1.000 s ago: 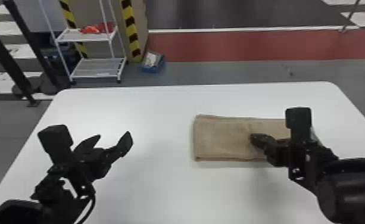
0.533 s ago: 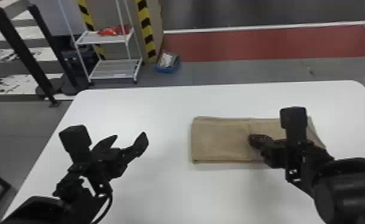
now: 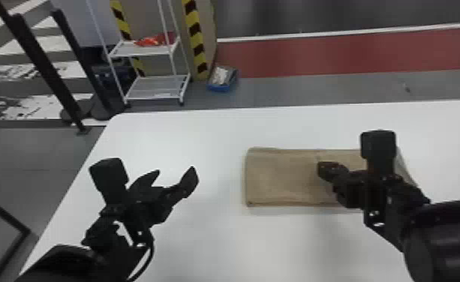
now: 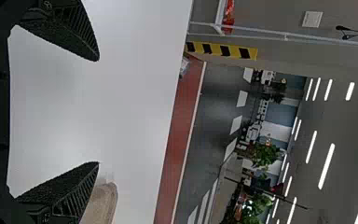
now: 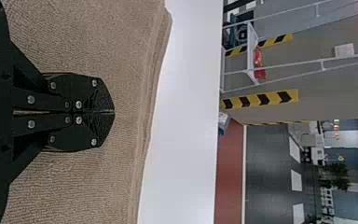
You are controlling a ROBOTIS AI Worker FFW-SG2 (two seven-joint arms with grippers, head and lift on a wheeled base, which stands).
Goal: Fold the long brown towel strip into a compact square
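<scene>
Black arms (image 3: 442, 236); silvery screws (image 5: 78, 104) (round-headed); black cable (image 3: 151, 249).

The towel (image 3: 277, 180) is a sandy brown, plain but for a fine, ribbed grain. White covers the worktop (image 3: 202, 243) beneath it. The left hand (image 3: 176, 173) and the right hand (image 3: 324, 170) are black, the right one dotted with silvery screws. At the far left, a white rack (image 3: 146, 98) carries an orange-red item (image 3: 152, 41), near upright strips (image 3: 196, 37) banded yellow and black. The small bin (image 3: 217, 88) beside them is blue. Beyond the worktop, the grey floor (image 3: 277, 92) bears a dull red band (image 3: 315, 56) edged in white.
</scene>
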